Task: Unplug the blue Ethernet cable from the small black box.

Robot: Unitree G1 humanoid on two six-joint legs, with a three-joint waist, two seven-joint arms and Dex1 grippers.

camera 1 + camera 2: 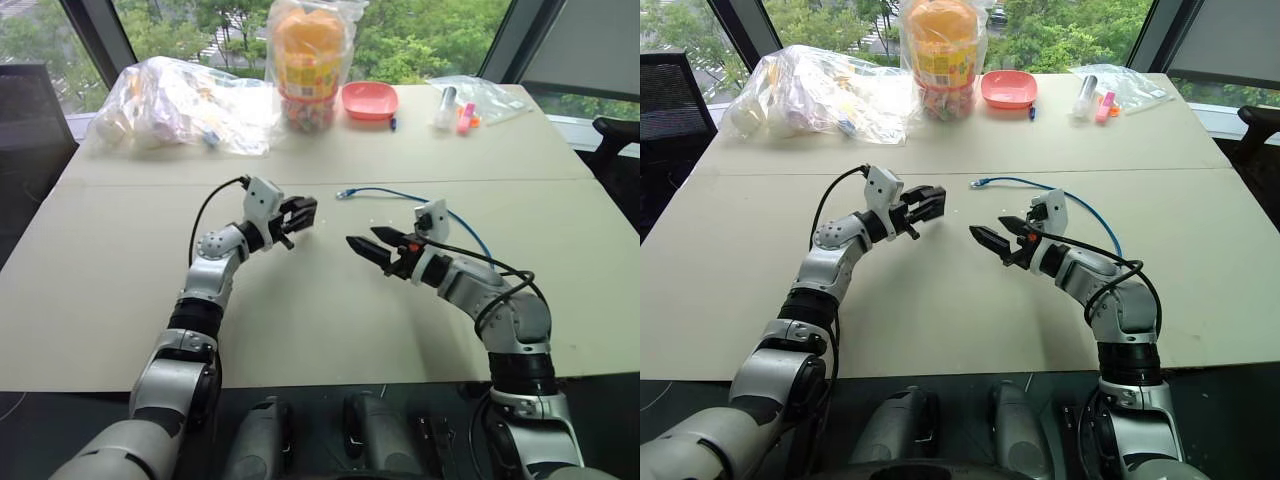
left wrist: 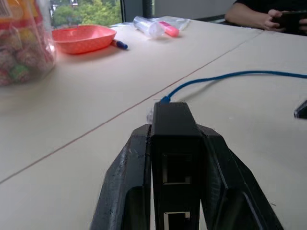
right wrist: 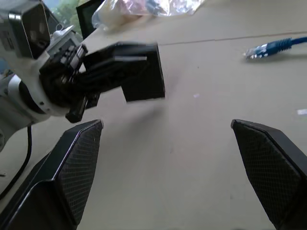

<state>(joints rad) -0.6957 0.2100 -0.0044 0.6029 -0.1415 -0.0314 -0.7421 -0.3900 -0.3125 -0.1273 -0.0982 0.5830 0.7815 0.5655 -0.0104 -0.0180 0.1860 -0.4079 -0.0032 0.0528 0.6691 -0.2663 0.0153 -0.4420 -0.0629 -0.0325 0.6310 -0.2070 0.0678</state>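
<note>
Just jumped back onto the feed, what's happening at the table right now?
The left gripper holds the small black box above the table. The blue Ethernet cable is already out of it: it lies on the table, its plug free and apart from the box. The right gripper hangs open and empty opposite the box, with the cable lying behind it.

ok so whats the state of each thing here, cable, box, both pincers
blue Ethernet cable: unplugged, lying loose on the table, clear plug end free
small black box: off the table, clamped in the left pincer, no cable in it
left pincer: shut on the small black box
right pincer: open wide, holding nothing
</note>
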